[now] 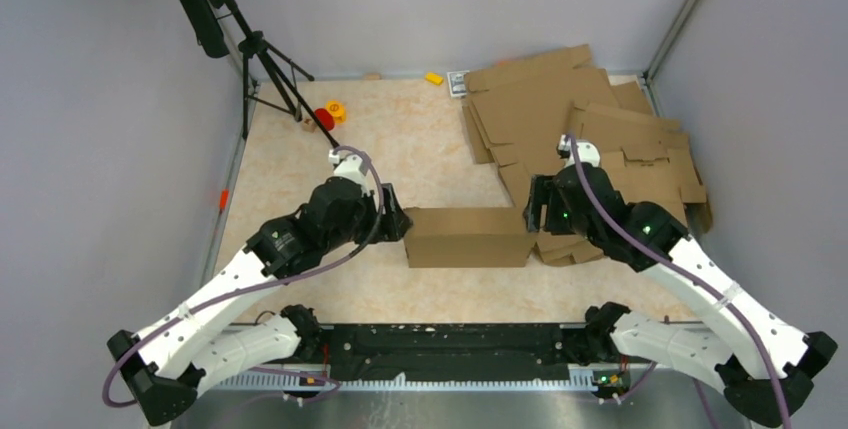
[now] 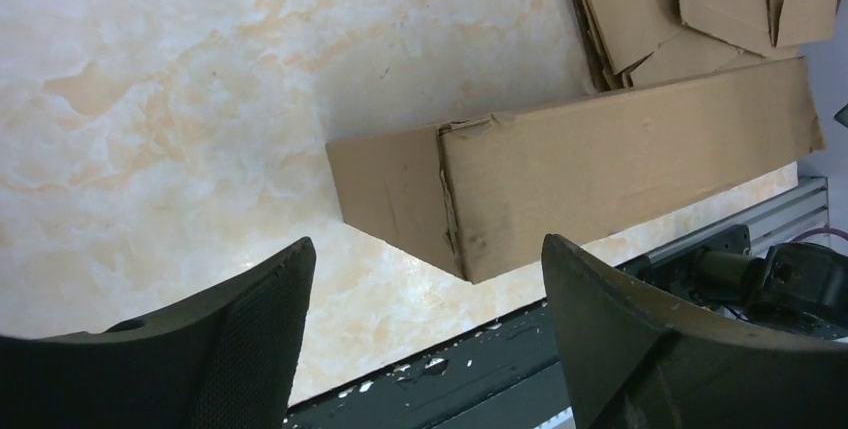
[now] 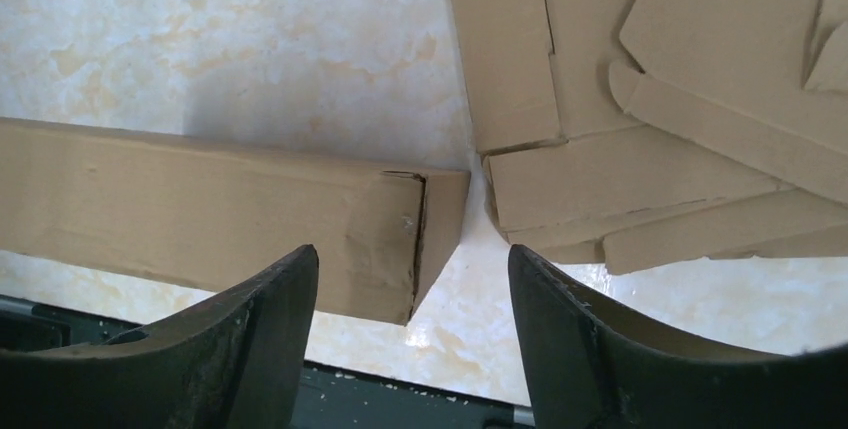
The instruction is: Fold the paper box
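1. The paper box (image 1: 468, 237) sits folded up on the tabletop (image 1: 400, 139), right between both arms.
2. Left fingers (image 2: 250, 339) are spread wide at its end, not touching it.
3. Right fingers (image 3: 260, 339) are spread too, holding nothing.
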You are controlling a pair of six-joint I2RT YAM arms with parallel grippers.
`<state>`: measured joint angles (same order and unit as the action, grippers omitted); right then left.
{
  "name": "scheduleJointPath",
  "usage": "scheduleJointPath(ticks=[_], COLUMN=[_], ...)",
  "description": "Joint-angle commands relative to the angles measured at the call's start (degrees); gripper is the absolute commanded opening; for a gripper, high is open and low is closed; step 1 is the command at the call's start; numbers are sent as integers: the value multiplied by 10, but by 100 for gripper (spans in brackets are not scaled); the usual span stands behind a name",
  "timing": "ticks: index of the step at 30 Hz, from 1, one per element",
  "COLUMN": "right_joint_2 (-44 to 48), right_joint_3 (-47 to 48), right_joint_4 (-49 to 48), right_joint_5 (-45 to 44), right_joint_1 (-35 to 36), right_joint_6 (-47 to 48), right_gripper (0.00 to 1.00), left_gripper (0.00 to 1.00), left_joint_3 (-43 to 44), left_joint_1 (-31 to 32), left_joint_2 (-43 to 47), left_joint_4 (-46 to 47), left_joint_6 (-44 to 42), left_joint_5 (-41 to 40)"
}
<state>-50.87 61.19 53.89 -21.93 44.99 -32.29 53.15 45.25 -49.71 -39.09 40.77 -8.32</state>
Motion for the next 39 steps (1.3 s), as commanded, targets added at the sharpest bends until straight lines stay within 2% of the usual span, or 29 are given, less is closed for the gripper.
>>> scheduleJointPath(ticks=[1, 6, 10, 13, 19, 25, 27, 34, 36, 39], right_joint_2=[14, 14, 26, 42, 63, 70, 70, 79, 78, 71], right_joint_3=[-39, -77, -113, -143, -150, -126, -129, -191, -197, -193], right_joint_4=[-55, -106, -140, -168, -194, -185, -175, -188, -194, -201], right_joint_5=[117, 206, 254, 283, 312, 292, 285, 287, 300, 326], right_joint_1=[-53, -98, -135, -170, -196, -197, -197, -199, -199, -199], right_joint_6=[15, -4, -34, -63, -89, -90, -89, -98, -96, -80], right_gripper=[70, 71, 62, 61, 70, 71, 66, 38, 33, 30], left_gripper=[84, 82, 78, 78, 82, 82, 80, 64, 56, 47], left_joint_3=[-40, -80, -112, -137, -139, -110, -116, -171, -179, -165], left_joint_1=[-21, -46, -67, -86, -104, -106, -107, -108, -107, -107], left_joint_2=[0, -8, -4, 3, 25, 18, 15, -7, -19, -26], left_joint_4=[78, 141, 184, 206, 235, 224, 227, 284, 301, 285], left_joint_6=[15, 37, 55, 72, 77, 68, 68, 88, 87, 72], left_joint_5=[44, 105, 137, 147, 161, 160, 163, 182, 197, 201])
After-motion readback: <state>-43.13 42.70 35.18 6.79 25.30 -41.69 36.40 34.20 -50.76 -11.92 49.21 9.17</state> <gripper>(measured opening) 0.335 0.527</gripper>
